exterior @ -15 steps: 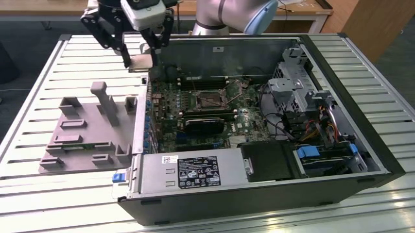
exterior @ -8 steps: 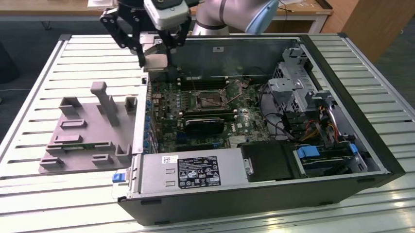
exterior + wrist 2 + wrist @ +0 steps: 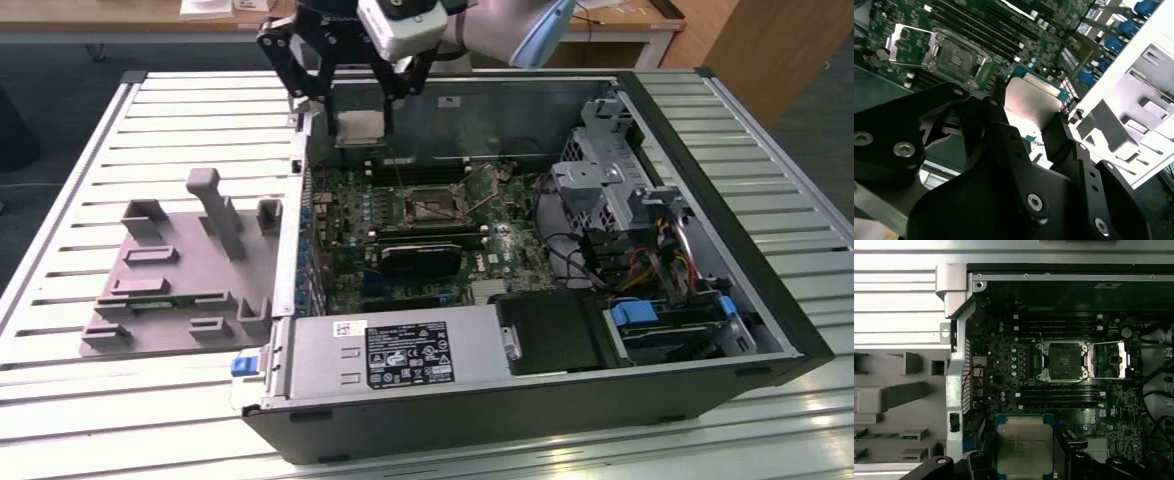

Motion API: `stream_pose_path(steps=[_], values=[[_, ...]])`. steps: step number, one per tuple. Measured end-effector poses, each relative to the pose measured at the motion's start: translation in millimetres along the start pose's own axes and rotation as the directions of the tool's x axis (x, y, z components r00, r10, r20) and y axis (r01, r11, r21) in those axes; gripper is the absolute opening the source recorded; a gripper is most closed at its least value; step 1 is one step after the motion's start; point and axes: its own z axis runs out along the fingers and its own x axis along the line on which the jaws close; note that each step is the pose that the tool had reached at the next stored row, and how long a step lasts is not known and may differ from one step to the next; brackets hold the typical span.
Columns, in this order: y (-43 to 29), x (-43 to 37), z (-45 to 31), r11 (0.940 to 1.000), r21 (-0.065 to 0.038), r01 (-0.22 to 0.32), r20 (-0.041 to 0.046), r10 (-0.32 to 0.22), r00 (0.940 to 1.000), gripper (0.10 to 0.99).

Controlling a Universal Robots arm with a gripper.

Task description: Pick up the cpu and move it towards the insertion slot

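Observation:
My gripper (image 3: 355, 112) is shut on the cpu (image 3: 358, 128), a flat silver square with a blue-green rim, and holds it above the back left corner of the open computer case. In both wrist views the cpu (image 3: 1031, 102) (image 3: 1024, 442) sits clamped between the black fingers (image 3: 999, 130). The insertion slot (image 3: 424, 203) lies on the motherboard below and to the exterior view's right of the cpu. It is a dark square socket (image 3: 1063, 361) (image 3: 954, 56) in a silver frame, with its lid (image 3: 1109, 360) swung open. The cpu hangs apart from the socket.
The case wall (image 3: 296, 200) stands just under the gripper. Long memory slots (image 3: 1059, 326) flank the socket. A black finned block (image 3: 420, 258), a silver power supply (image 3: 387, 355) and a drive cage (image 3: 621, 190) fill the case. A grey fixture tray (image 3: 174, 270) lies on the slatted table (image 3: 80, 160).

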Motion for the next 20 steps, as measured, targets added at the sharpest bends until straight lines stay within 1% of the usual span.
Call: stream_pose_path(steps=[9,13,15,20], values=[[1.2,-41.1,3.0,1.0,0.0,0.0,-0.0063,0.0,1.0,0.537],[1.5,-54.6,6.2,1.0,0.0,0.0,-0.0088,0.0,1.0,0.537],[1.8,-60.1,8.5,1.0,0.0,0.0,-0.0098,0.0,1.0,0.537],[4.3,-70.6,14.4,1.0,0.0,-0.001,-0.0117,0.001,0.9999,0.537]])
